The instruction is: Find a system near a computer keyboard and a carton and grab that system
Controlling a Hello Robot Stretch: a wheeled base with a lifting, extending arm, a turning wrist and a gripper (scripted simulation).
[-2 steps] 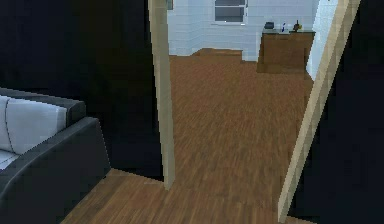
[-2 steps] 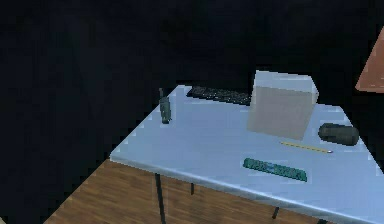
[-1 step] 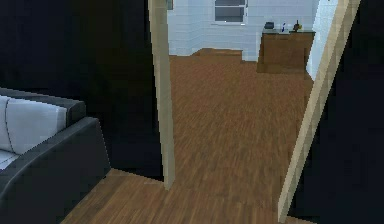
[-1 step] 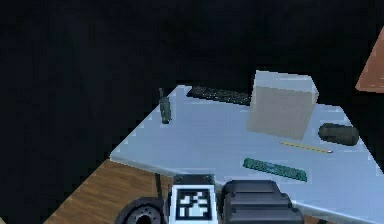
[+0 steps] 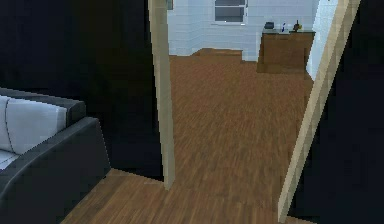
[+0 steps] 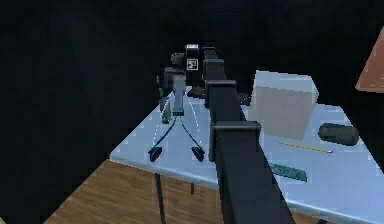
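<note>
Lying on the pale desk [image 6: 130,150] just right of the carton [image 6: 283,105], a dark rounded lump [image 6: 338,133] is my best guess for the system. It looks low and smooth, but too vague to be sure. A flat green strip [image 6: 290,172] sits nearby. Searching seems done; grabbing is not. The tool [image 6: 178,155] hangs over the desk's left part, well apart from the lump. Only bare desk shows behind its fingers, so it holds nothing; its jaws are open.

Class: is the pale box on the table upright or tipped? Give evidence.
Upright: the box rests flat on the table, with its top face level.
</note>
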